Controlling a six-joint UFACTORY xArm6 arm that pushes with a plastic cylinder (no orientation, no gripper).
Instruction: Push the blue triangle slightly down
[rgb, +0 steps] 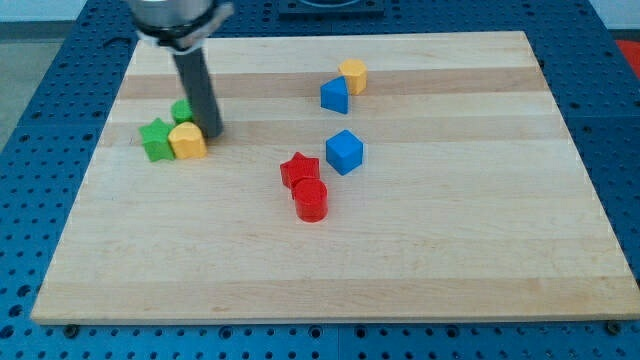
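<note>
Camera view, my tip (213, 134) touching yellow block (187, 141), blue triangle (334, 96) well apart

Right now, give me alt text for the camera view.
My tip rests by the yellow block and green star at the view's left, far from the blue triangle, which touches a yellow block near the top.

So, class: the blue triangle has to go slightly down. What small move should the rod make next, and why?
Probably travel toward the view's upper right, to just above the blue triangle. My tip sits beside the yellow block at the left cluster, far from it, and the orange block touches the triangle's upper right.
</note>
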